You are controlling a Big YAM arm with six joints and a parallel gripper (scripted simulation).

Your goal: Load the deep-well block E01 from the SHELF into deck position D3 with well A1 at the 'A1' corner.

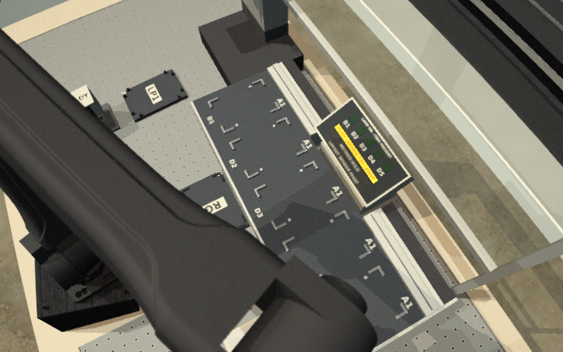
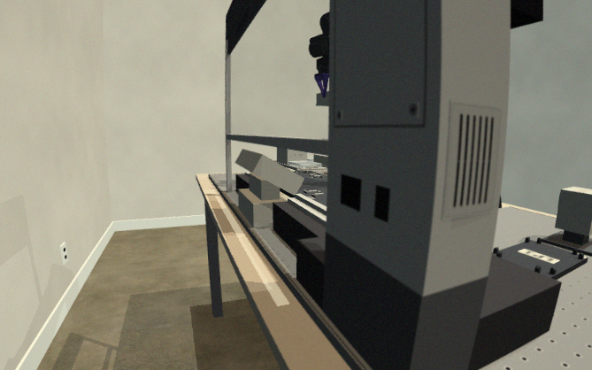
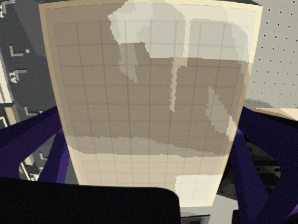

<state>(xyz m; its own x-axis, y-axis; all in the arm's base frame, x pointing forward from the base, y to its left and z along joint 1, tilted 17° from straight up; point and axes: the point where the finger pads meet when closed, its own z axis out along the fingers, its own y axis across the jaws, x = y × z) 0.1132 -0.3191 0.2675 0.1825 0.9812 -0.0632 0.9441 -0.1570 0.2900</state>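
Note:
My gripper (image 3: 149, 111) (image 2: 323, 96) is shut on a sealed deep-well block (image 3: 145, 107) (image 2: 321, 100), gripped at its two opposite sides. The block is high above the bench, its pale gridded top facing the wrist camera. Its ID label and A1 corner cannot be seen. Deck position D3 (image 1: 295, 192) has no item between its corner brackets, and part of it is in shadow. The READY key (image 1: 84, 97) (image 2: 580, 211) is partly hidden by the arm in the top view. The shelf is not clearly visible.
The regrip nest RG (image 1: 204, 188) is partly hidden behind the arm. Nest LP1 (image 1: 165, 97) (image 2: 518, 260) lies beside the READY key. The tilted lamp panel (image 1: 344, 174) (image 2: 280, 173) stands behind the deck. A tall column (image 1: 270, 21) (image 2: 380, 151) rises near D1.

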